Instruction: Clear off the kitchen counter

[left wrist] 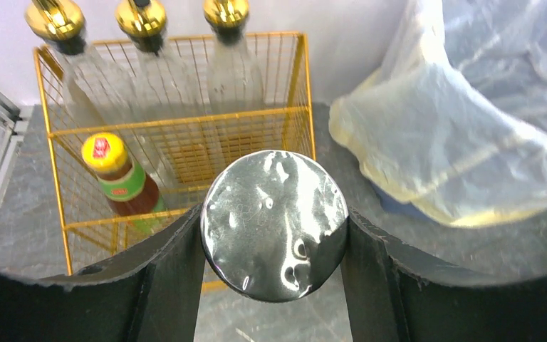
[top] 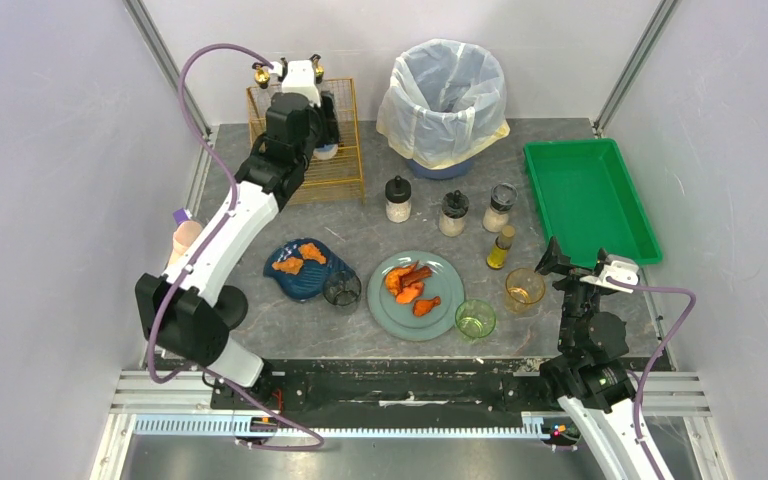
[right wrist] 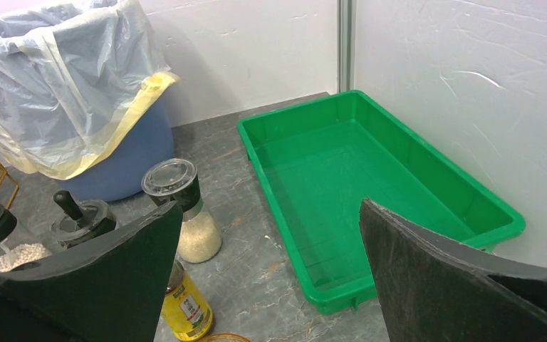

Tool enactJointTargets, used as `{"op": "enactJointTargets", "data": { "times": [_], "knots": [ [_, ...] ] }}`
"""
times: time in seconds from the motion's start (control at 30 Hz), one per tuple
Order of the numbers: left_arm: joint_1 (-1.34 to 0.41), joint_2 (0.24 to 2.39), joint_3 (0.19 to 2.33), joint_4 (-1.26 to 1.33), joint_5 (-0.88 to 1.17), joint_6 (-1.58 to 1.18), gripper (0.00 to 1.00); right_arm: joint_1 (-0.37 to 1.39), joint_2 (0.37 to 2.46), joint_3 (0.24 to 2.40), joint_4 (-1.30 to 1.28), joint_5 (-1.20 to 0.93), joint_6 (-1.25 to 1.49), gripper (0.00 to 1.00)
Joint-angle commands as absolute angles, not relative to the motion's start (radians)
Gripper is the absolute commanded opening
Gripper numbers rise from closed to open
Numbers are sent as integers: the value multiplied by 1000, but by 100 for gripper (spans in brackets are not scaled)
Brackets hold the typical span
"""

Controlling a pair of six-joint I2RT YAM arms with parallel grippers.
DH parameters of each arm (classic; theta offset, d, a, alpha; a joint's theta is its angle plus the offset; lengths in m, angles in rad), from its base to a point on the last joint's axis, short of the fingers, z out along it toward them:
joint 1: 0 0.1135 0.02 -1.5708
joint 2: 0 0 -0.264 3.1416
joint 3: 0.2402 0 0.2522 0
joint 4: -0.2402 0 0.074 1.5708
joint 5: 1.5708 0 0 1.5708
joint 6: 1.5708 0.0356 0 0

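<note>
The kitchen counter (top: 360, 225) is a dark grey veined slab. On it stand three spice jars (top: 453, 212), a small yellow oil bottle (top: 501, 247), an amber glass (top: 524, 289), a green glass (top: 475, 319), a dark glass (top: 342, 288), a grey-green plate (top: 447, 270) and a blue plate (top: 285, 283), both with orange food. My left gripper (left wrist: 274, 222) is shut on a jar with a shiny chrome cap (left wrist: 274, 214), held at the front of the yellow wire rack (top: 345, 175). By the amber glass, my right gripper (right wrist: 267, 235) hangs open, holding nothing.
A bin lined with a plastic bag (top: 444, 100) stands at the back. A green tray (top: 585, 200) lies at the right. The rack (left wrist: 185, 119) holds gold-topped bottles (left wrist: 142, 18) and a yellow-capped sauce bottle (left wrist: 114, 171). A pink bottle (top: 185, 235) stands at the left edge.
</note>
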State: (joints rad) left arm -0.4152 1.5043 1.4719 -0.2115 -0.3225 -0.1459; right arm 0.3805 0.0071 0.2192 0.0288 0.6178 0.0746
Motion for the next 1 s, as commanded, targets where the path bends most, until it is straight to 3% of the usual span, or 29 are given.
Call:
{"op": "enactJointTargets", "data": {
  "times": [0.0, 0.6, 0.83, 0.97],
  "knots": [
    [-359, 1570, 1586, -44, -351, -88, 11, 383, -161, 240, 44, 621, 71, 98],
    [-227, 1861, 1670, 11, -339, -115, 13, 384, -161, 233, 57, 620, 58, 98],
    [-227, 1927, 1648, 5, -327, -147, 21, 384, -161, 233, 58, 618, 60, 98],
    [-227, 1942, 1649, -14, -318, -155, 35, 384, -161, 233, 57, 617, 62, 98]
  ]
}}
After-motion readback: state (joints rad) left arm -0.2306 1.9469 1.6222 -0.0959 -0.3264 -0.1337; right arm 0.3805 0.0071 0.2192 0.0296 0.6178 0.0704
